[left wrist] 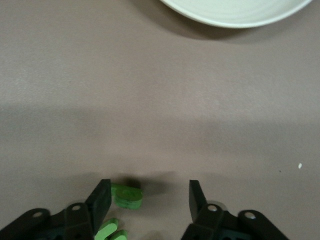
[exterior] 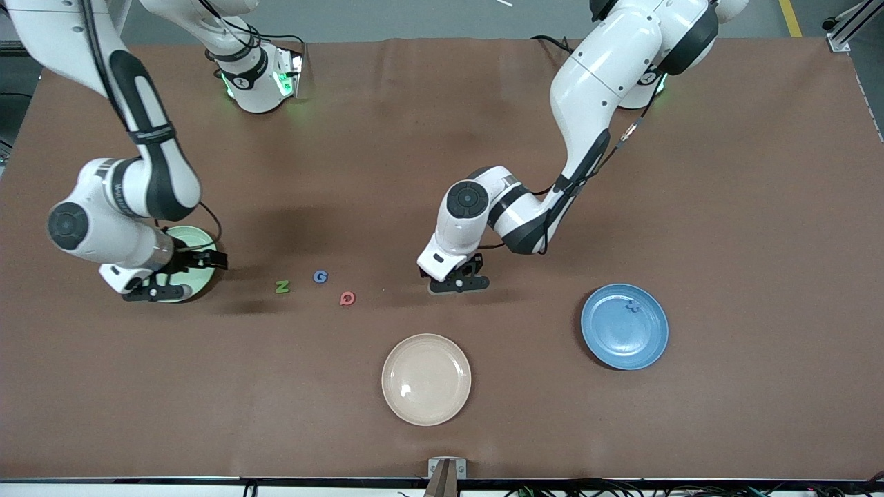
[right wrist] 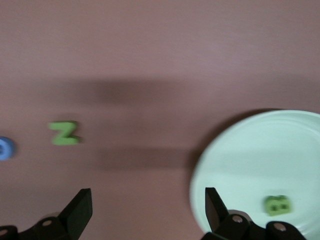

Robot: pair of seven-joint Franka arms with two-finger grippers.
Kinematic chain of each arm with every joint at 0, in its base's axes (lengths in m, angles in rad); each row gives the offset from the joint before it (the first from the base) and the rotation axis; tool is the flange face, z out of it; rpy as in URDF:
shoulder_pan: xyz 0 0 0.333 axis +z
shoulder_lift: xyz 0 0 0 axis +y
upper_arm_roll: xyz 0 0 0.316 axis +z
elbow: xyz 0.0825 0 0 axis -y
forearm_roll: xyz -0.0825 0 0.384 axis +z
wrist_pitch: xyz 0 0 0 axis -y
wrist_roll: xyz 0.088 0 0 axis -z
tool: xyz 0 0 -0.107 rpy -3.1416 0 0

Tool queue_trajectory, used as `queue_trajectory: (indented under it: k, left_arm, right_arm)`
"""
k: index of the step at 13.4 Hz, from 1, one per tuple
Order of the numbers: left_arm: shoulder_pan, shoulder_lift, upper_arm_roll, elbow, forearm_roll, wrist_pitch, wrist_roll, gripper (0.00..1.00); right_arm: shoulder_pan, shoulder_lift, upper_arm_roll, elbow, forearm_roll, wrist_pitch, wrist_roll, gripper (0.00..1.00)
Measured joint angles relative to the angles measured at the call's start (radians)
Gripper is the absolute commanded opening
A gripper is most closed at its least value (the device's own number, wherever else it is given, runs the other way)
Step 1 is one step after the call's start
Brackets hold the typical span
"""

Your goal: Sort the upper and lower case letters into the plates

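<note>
On the brown counter (exterior: 725, 207) my left hand (left wrist: 150, 200) sits low, half open around a green letter (left wrist: 126, 195) I'd centre before squeezing, while the right hand (right wrist: 147, 207), wide open and empty, hovers at the mint plate (right wrist: 250, 155); the blue plate (exterior: 624, 326) lies toward the left arm's end.

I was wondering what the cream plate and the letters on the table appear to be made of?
The cream plate looks like glazed ceramic or glossy melamine: a bright highlight sits on its smooth surface. The green Z, blue G and red letter look like thick matte foam or painted wood; which one is unclear.
</note>
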Motion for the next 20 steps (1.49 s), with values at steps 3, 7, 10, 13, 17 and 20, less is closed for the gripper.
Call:
queue_trajectory:
  k: [3, 7, 10, 13, 17, 20]
  left_arm:
    - [0.0, 0.0, 0.018, 0.001, 0.001, 0.0, 0.049, 0.6]
    - [-0.002, 0.002, 0.022, 0.001, 0.013, 0.0, 0.056, 0.6]
    - [-0.012, 0.002, 0.021, 0.001, 0.017, -0.005, 0.056, 0.54]
    - [-0.016, 0.002, 0.021, 0.001, 0.022, -0.016, 0.093, 0.52]
    - [-0.017, 0.005, 0.022, 0.001, 0.034, -0.023, 0.129, 0.47]
    - [-0.021, 0.005, 0.022, 0.001, 0.065, -0.045, 0.135, 0.44]
  right_arm:
    - [0.101, 0.046, 0.001, 0.004, 0.0, 0.078, 0.135, 0.99]
    - [0.146, 0.162, 0.001, 0.025, 0.001, 0.212, 0.215, 0.99]
    - [0.149, 0.209, 0.001, 0.061, 0.021, 0.225, 0.218, 0.95]
    - [0.151, 0.221, 0.001, 0.067, 0.023, 0.227, 0.218, 0.82]
    - [0.168, 0.226, 0.001, 0.066, 0.023, 0.223, 0.218, 0.73]
    - [0.186, 0.23, 0.001, 0.064, 0.023, 0.22, 0.22, 0.56]
